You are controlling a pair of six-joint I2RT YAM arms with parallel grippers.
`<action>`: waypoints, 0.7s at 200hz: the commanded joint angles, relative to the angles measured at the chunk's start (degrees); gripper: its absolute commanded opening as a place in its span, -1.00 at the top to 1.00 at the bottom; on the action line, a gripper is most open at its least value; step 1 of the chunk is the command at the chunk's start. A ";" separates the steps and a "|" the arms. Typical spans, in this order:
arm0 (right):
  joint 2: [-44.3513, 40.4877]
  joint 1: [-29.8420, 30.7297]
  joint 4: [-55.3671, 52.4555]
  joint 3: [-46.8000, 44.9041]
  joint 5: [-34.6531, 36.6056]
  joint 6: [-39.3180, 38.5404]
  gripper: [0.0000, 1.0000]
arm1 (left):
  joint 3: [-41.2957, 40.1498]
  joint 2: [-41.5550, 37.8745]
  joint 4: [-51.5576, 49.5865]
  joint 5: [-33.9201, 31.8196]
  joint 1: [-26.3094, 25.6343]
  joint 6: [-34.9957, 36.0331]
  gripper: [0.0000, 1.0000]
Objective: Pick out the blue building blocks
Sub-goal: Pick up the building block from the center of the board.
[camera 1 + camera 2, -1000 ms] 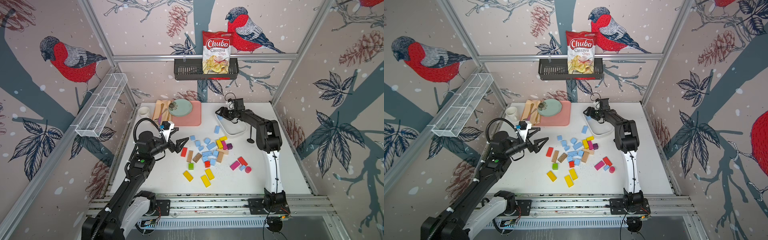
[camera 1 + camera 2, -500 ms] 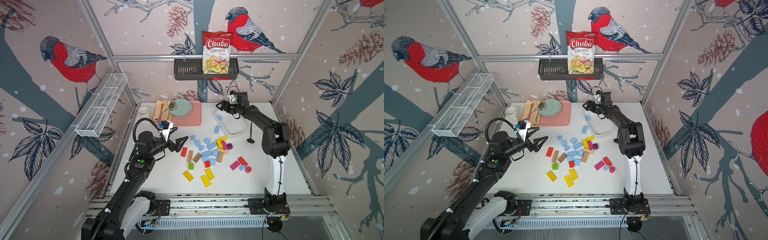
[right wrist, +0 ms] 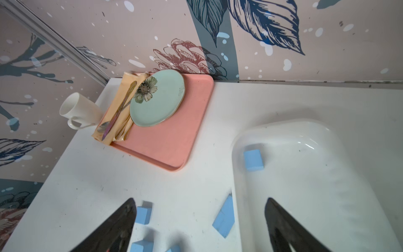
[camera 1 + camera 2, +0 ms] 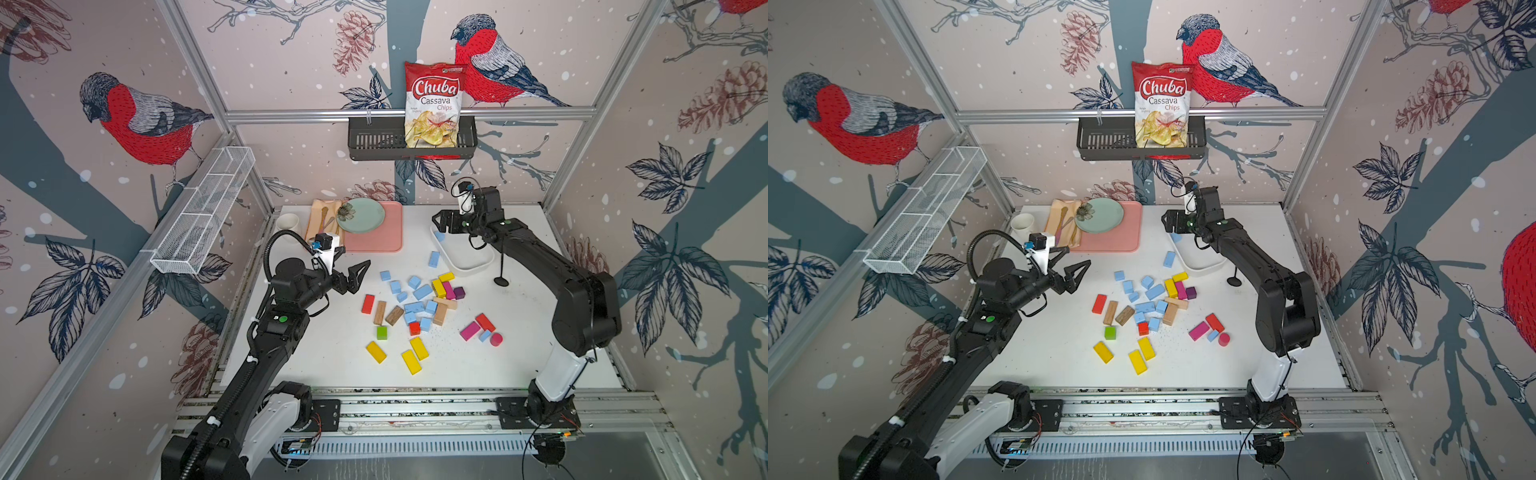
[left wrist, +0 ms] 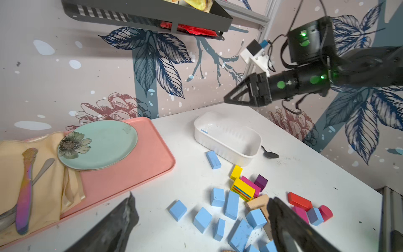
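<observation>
Several blue building blocks (image 4: 416,300) lie mixed with other coloured blocks mid-table, also seen close in the left wrist view (image 5: 231,205). One blue bar (image 4: 434,259) rests alone beside the white tub (image 4: 469,267). A single blue block (image 3: 253,160) sits inside the tub (image 3: 237,139) at its far end. My right gripper (image 4: 437,220) hovers open above that end, holding nothing. To the left of the pile, my left gripper (image 4: 354,257) is raised over the table, open and empty, with the nearest blue blocks showing between its fingers (image 5: 201,197).
A pink tray (image 4: 376,243) with a green plate (image 4: 360,215), a napkin with cutlery and a white mug (image 4: 287,221) fill the back left. A black spoon (image 4: 501,272) lies right of the tub. Yellow, red, magenta, green and wooden blocks are scattered around the blue ones.
My right gripper has lifted up and back from the tub with its jaws spreading wider, and a blue block now lies in the tub. The left arm has barely moved.
</observation>
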 commanded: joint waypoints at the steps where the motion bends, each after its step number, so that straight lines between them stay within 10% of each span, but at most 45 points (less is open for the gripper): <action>1: -3.47 1.79 -3.42 -3.86 6.17 -2.25 -0.87 | 1.05 0.38 -1.36 -1.76 -0.05 -0.76 -0.93; 140: -27.78 7.18 -25.21 -27.02 22.02 13.74 -0.95 | 7.30 9.62 -10.32 -1.98 -13.95 6.39 -0.92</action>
